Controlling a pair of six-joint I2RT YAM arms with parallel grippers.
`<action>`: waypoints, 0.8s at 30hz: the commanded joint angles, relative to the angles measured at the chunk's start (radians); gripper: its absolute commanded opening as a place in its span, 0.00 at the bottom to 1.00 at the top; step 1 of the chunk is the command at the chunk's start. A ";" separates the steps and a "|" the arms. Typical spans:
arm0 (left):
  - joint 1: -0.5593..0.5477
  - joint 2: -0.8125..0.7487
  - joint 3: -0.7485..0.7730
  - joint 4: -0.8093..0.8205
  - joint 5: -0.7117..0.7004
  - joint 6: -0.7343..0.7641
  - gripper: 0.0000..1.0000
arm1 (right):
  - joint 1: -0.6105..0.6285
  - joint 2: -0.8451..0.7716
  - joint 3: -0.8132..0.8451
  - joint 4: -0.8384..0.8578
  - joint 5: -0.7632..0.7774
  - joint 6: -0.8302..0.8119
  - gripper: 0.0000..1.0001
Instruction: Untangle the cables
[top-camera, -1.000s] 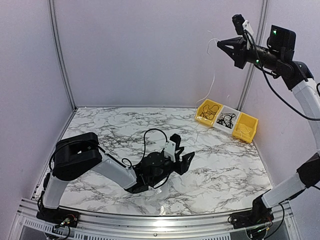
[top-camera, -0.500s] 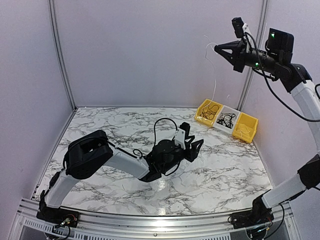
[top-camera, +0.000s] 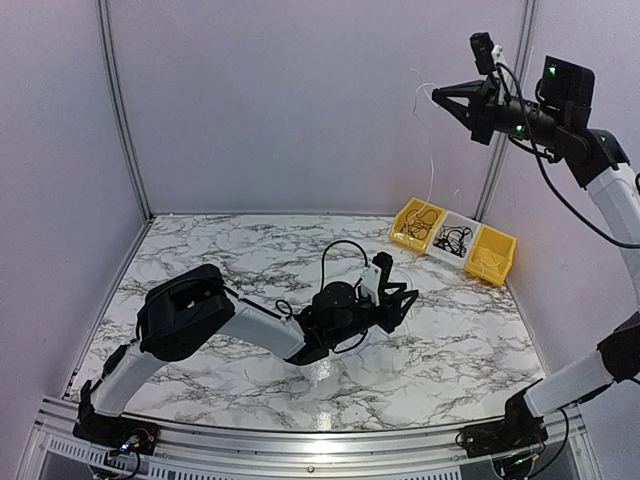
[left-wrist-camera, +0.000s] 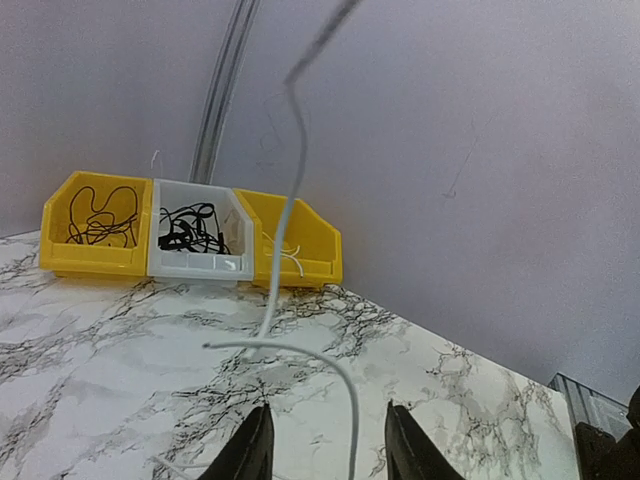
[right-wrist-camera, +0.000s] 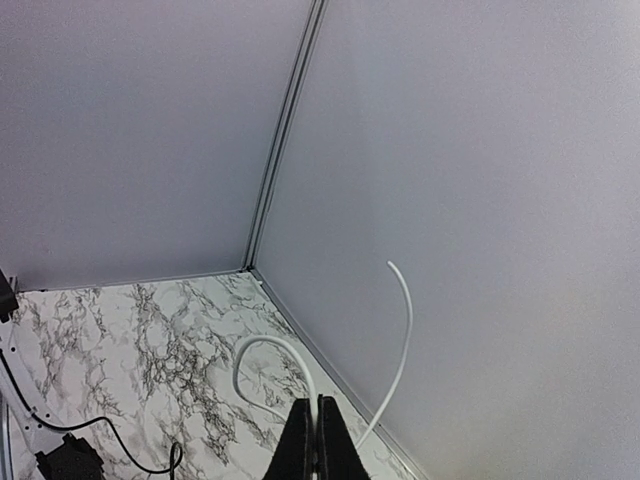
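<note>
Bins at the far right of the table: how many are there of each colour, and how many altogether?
yellow bins: 2 (left end, right end)
white bin: 1 (middle)
Total: 3

Low left fingers (left-wrist-camera: 252, 452) apart; raised right fingers (right-wrist-camera: 298, 452) pinched.

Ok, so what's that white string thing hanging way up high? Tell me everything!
It's a thin, bendy white cable. The right gripper pinches it high by the back corner, and one loose end curves upward. The rest hangs down toward the marble table, where it curls between the left gripper's open fingers.
</note>
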 joint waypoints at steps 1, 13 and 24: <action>-0.003 0.031 0.041 0.006 0.060 -0.006 0.40 | -0.006 -0.018 -0.007 0.028 -0.016 0.024 0.00; 0.012 0.145 0.207 -0.063 0.037 -0.046 0.06 | -0.005 -0.008 0.052 0.018 -0.010 0.039 0.00; -0.017 0.089 0.007 -0.032 0.011 -0.065 0.00 | -0.025 0.069 0.264 0.032 0.288 -0.057 0.00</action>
